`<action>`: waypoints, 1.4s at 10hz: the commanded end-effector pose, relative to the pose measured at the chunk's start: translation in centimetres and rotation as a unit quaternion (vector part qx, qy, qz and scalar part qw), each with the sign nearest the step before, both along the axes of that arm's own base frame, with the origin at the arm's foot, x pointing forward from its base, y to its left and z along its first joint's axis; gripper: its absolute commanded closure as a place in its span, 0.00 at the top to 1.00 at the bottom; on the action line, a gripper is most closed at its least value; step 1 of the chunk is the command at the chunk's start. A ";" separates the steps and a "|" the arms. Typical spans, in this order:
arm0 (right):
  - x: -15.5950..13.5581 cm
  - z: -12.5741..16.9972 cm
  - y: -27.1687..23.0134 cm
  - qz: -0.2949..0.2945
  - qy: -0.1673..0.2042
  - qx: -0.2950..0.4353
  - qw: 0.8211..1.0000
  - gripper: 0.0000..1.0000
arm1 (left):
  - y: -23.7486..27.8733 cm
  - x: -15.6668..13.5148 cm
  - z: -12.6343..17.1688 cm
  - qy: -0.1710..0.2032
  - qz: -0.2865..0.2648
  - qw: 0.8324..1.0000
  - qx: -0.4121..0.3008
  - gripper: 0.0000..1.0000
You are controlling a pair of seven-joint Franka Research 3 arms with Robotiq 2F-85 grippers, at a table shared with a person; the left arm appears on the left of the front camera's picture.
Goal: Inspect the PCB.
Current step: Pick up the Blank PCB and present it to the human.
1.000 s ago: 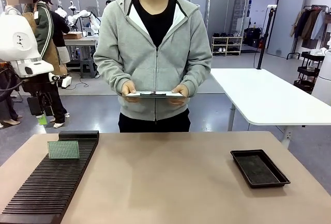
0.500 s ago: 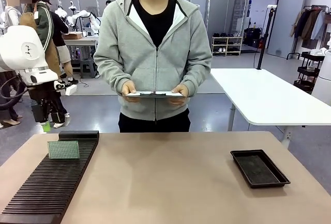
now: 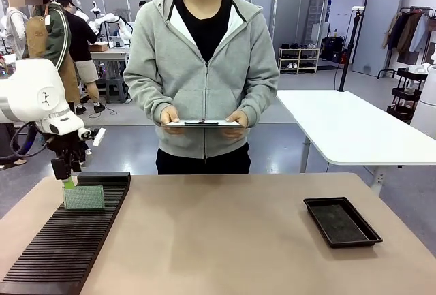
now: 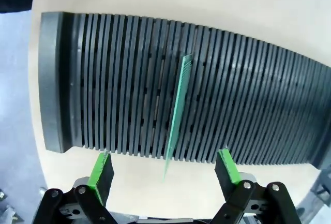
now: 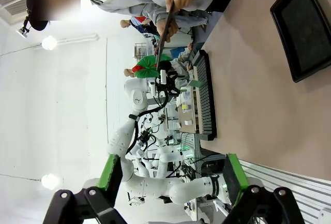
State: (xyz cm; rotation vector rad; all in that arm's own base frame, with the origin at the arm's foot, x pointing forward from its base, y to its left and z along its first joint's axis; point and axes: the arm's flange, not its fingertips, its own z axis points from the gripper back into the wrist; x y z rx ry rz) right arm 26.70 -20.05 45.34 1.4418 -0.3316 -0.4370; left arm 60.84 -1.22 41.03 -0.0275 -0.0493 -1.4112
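On the surface (image 3: 225, 240), the PCB (image 3: 83, 197) stands ungrasped in its slotted rack (image 3: 61, 254), left end effector (image 3: 67, 180) open just above it, right end effector (image 5: 169, 175) open too: inspection looks barely begun.

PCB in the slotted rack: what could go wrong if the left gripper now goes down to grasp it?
1. The thin PCB stands on edge in the rack; the open left gripper hangs over one end of it, not its middle, so a grip there might tilt or jam it in the slot.
2. A finger descending off line might hit the rack's ribs.
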 end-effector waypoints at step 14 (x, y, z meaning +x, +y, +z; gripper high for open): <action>-0.1 0.3 0.0 0.000 -0.004 -0.003 1.000 1.00 | 1.2 -0.2 -3.5 0.063 -0.031 0.997 0.017 0.35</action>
